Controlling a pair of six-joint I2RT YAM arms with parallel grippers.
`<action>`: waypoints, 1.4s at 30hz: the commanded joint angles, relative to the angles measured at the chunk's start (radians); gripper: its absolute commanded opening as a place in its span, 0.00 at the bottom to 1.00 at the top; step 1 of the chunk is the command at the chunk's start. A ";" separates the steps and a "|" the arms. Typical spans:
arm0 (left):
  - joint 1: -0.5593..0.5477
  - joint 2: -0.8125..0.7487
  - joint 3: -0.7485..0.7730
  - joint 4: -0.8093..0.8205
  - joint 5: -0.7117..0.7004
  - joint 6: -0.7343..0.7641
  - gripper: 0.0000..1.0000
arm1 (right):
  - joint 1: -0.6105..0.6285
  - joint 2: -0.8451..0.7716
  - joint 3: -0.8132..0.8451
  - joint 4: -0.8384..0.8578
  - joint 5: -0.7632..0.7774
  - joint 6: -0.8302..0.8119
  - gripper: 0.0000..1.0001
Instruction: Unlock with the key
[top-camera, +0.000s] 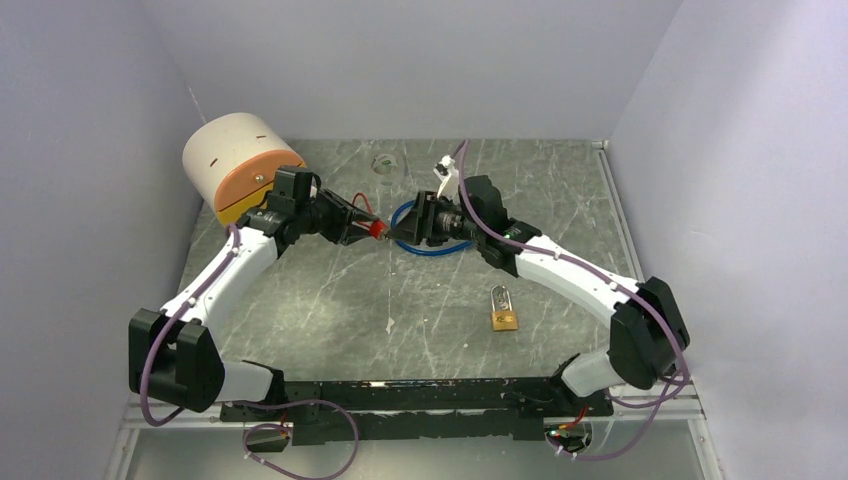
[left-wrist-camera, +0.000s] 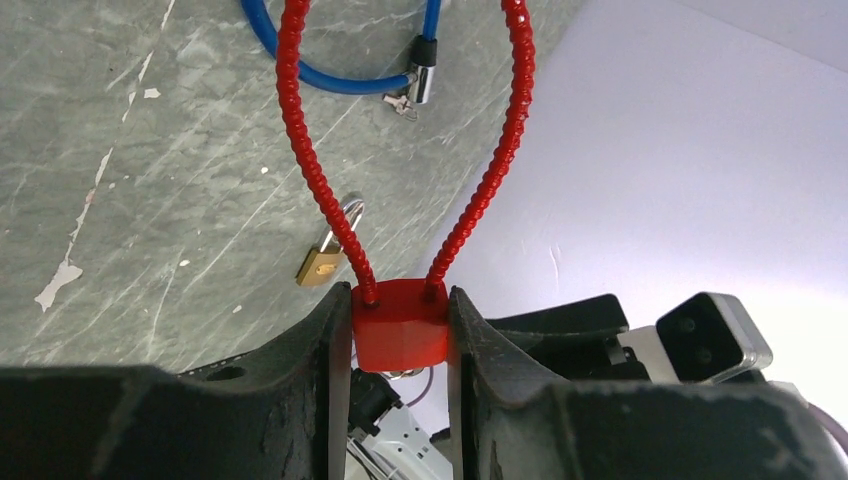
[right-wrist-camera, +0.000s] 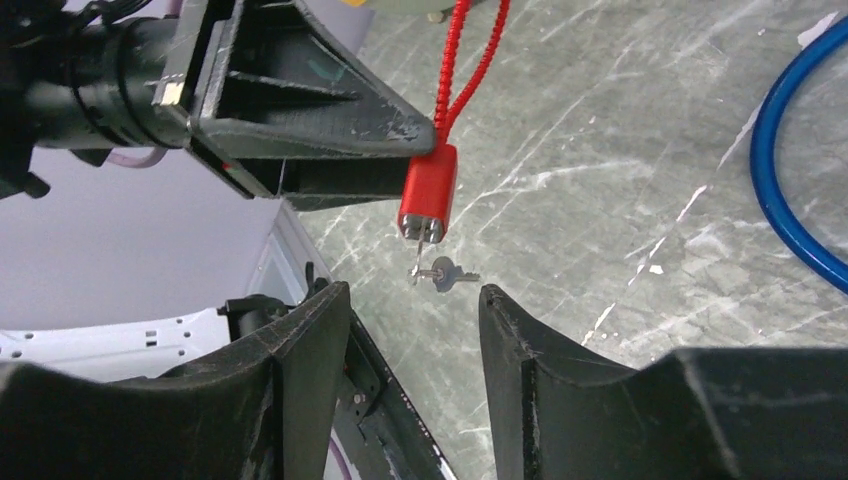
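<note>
Top view first: the two arms meet nose to nose over the middle of the grey table (top-camera: 330, 300). The left gripper (top-camera: 371, 229) has the red lock (top-camera: 378, 230) pinched at its tip and holds it up off the surface. The right gripper (top-camera: 403, 229) sits just beside it, pointing straight at it. There's a blue cable (top-camera: 445, 252) looped on the table under the right wrist. A brass padlock (top-camera: 504, 311) lies well apart, nearer the right arm's base, and a big beige-and-orange cylinder (top-camera: 232, 160) stands in the back left corner.

Left wrist cam: the lock's red body is squeezed tight between both fingers, one on each side. Its ribbed red cable shackle arcs away out of the top of the shot. The brass padlock and the blue cable's metal end show on the table beyond.

Right wrist cam: this gripper's fingers (right-wrist-camera: 310, 350) stand wide apart with nothing between them, so it's got hold of nothing. The key (right-wrist-camera: 444, 273) dangles just under the lock's bottom face, lined up with the gap but touching neither finger. Can't really tell if it's seated in the keyhole or only hanging there.
</note>
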 joint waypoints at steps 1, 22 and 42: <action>0.003 -0.042 0.002 0.055 0.018 -0.009 0.03 | -0.004 -0.051 -0.048 0.140 -0.033 -0.018 0.51; 0.002 -0.065 0.011 0.002 0.029 0.025 0.03 | -0.003 0.044 0.048 0.133 -0.080 0.029 0.08; 0.003 -0.079 0.019 -0.009 0.023 0.021 0.02 | 0.008 0.108 0.096 0.067 -0.116 0.048 0.00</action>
